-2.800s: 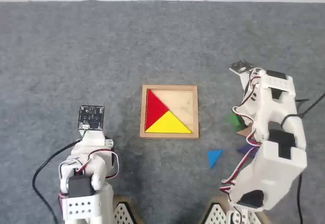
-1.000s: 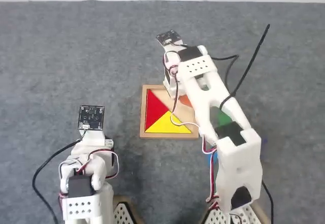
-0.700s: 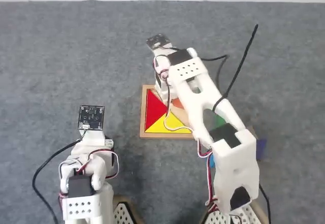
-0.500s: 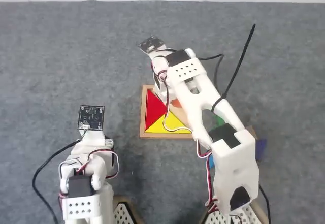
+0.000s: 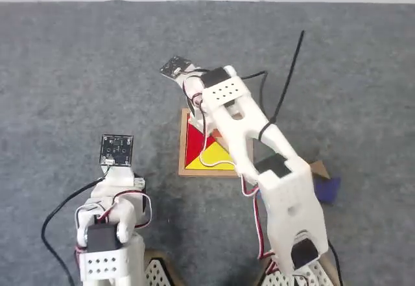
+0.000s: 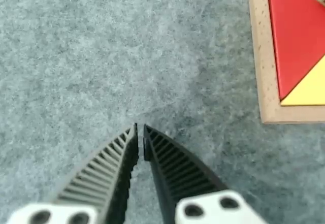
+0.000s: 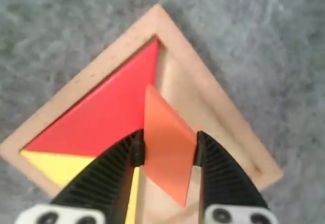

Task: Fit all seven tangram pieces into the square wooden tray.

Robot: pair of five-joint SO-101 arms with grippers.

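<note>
Right arm [image 5: 259, 150] extends across the tray [image 5: 181, 151]. The orange piece [image 7: 165, 127], clamped in the right claw [image 7: 167, 147], hangs over the tray's bare far part. Its long axis lies nearly along the red triangle's [image 7: 104, 120] inner edge. The left claw [image 6: 140, 132], pinched together on nothing, rests well left of the tray.

Grey felt table [image 5: 78, 52]: wooden tray [image 5: 182, 144], blue piece [image 5: 326, 189] well apart.
</note>
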